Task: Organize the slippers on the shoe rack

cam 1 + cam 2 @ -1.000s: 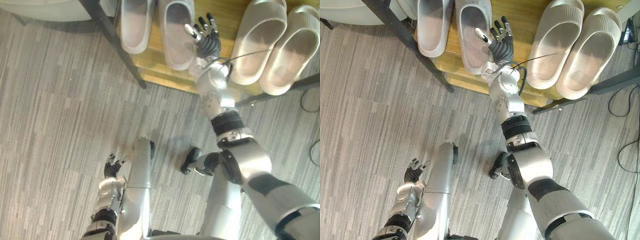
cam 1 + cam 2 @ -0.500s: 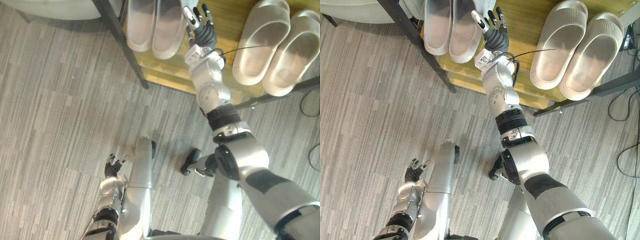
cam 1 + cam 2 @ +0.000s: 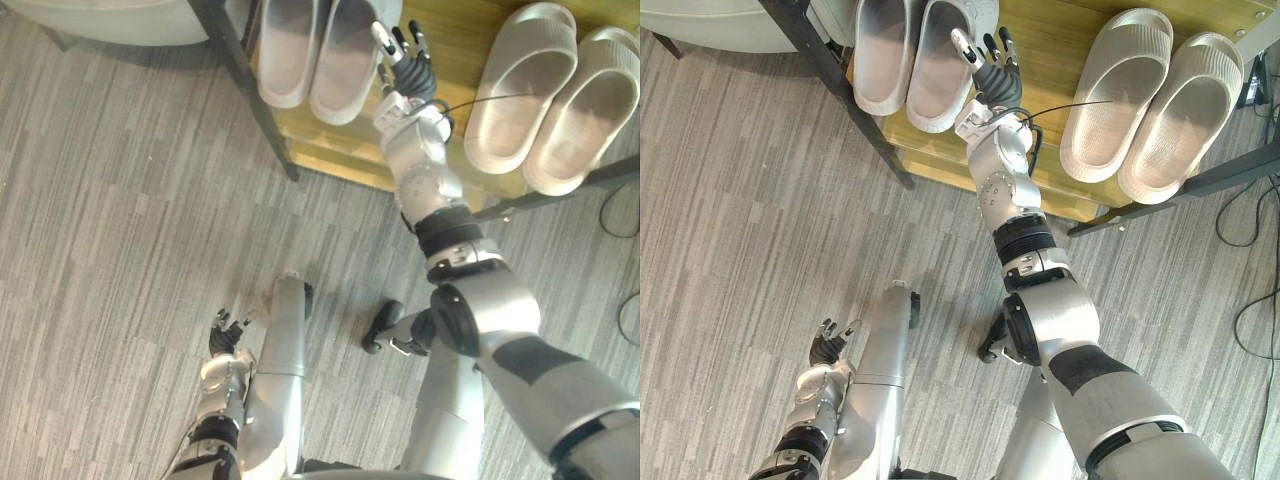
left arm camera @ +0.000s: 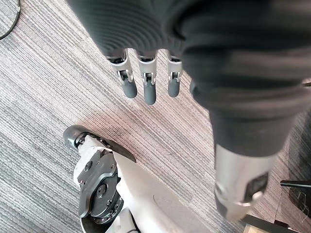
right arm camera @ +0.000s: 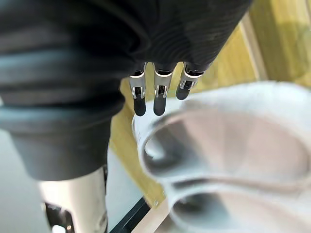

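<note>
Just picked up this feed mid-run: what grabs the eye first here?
The right hand, fingers spread open, reaches up to the wooden shelf beside the pale grey slippers, which lie side by side at its left end; whether it touches them is unclear. The beige slippers sit paired further right on the same shelf. The left hand hangs open low over the carpet.

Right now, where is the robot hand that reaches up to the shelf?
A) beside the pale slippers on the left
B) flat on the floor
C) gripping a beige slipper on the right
A: the right robot hand, fingers straight, is beside the pale pair, well apart from the beige pair.
</note>
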`<state>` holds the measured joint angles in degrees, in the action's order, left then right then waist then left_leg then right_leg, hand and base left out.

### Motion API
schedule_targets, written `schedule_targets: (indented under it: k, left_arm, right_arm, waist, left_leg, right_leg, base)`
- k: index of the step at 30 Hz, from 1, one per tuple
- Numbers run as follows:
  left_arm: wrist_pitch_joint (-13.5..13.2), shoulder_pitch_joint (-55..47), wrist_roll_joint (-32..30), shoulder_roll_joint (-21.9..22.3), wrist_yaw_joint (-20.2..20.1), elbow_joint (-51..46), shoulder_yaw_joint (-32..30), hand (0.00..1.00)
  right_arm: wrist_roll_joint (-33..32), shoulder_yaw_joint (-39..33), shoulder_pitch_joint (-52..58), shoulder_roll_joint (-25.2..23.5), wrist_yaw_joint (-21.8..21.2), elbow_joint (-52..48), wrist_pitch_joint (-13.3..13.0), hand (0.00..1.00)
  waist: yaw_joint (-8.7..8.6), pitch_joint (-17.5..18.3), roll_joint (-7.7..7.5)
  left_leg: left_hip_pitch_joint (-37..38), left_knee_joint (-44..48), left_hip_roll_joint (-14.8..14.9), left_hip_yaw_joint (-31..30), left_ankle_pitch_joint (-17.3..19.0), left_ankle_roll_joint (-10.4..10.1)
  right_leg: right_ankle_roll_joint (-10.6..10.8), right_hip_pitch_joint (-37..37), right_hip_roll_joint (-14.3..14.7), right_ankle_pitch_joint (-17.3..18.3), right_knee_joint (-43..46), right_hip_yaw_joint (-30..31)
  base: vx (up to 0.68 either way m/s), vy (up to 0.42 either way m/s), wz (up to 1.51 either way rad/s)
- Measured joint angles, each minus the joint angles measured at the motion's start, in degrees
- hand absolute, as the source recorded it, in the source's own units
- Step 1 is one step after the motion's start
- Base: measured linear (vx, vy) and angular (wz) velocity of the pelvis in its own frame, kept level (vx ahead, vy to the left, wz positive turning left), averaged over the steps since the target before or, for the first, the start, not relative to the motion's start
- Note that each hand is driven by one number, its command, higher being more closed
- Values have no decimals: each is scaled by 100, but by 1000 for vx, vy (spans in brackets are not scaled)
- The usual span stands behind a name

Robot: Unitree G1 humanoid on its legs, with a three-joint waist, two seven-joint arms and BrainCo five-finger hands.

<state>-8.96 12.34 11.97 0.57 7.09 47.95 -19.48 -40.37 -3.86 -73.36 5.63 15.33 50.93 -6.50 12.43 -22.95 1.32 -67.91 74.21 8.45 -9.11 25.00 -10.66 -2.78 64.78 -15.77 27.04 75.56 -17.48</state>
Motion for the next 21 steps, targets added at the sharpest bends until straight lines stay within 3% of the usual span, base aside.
schedule_targets:
  k: [10,16,21]
  left_arm:
    - [78,53,109,122,-14,0,-434,0]
    - [93,-27,101,136,-122,2,-576,0]
    - [103,-276,16,137,-245,-9,-567,0]
  right_arm:
    - [596,-259,508,160,133,-321,15,0]
    - [1915,310,1927,104,215,-2269,-13,0]
    - [2452,705,3288,-11,80,-3099,-32,0]
  waist:
    - [-74,1,-2]
    - [-309,18,-20]
    - [-421,269,-61]
  left_leg:
    - [165,-4,91,150,32,58]
    - [744,-243,129,301,46,85]
    - [1356,-660,174,421,44,91]
  right_leg:
    - [15,-66,84,-50,-52,133]
    - [65,-559,108,-82,-268,206]
    - [87,-1114,178,-111,-652,195]
  base:
    - [9,12,-6]
    - [9,2,-4]
    - [64,-33,-4]
